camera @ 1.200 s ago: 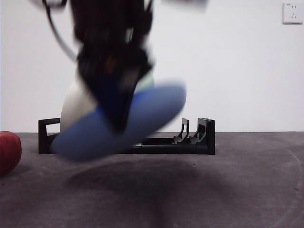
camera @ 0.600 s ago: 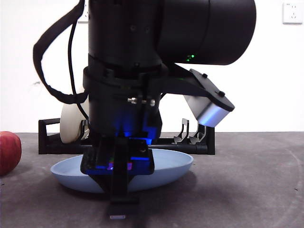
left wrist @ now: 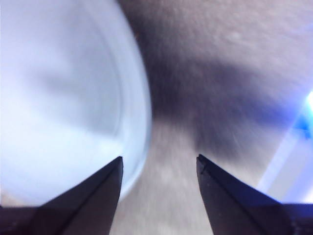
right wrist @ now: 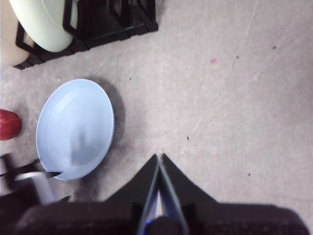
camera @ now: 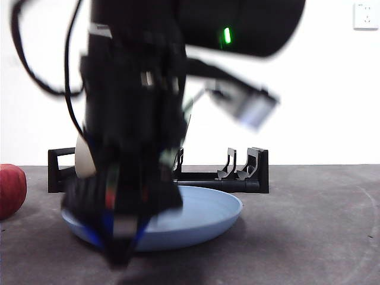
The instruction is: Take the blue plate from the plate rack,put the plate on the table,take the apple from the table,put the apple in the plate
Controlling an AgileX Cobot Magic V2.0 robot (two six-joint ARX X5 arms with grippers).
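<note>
The blue plate [camera: 202, 218] lies flat on the table [camera: 309, 225] in front of the plate rack [camera: 249, 172]. It also shows in the right wrist view [right wrist: 76, 127] and the left wrist view [left wrist: 63, 98]. My left gripper [camera: 122, 255] is low at the plate's near left rim, blurred by motion. In its wrist view the left gripper [left wrist: 159, 164] is open and empty, with the plate's edge beside one jaw. The apple [camera: 10, 190] sits at the far left and shows in the right wrist view [right wrist: 9, 125]. My right gripper [right wrist: 159, 159] is shut, high above the table.
A pale green plate [right wrist: 44, 22] and a cream-white plate [right wrist: 7, 44] stand in the rack [right wrist: 112, 19]. The cream plate [camera: 83, 157] shows behind the left arm. The table stretches bare to the right of the blue plate.
The left arm brought the blue plate down from the air and laid it flat on the table. It is now low at the plate's near rim.
</note>
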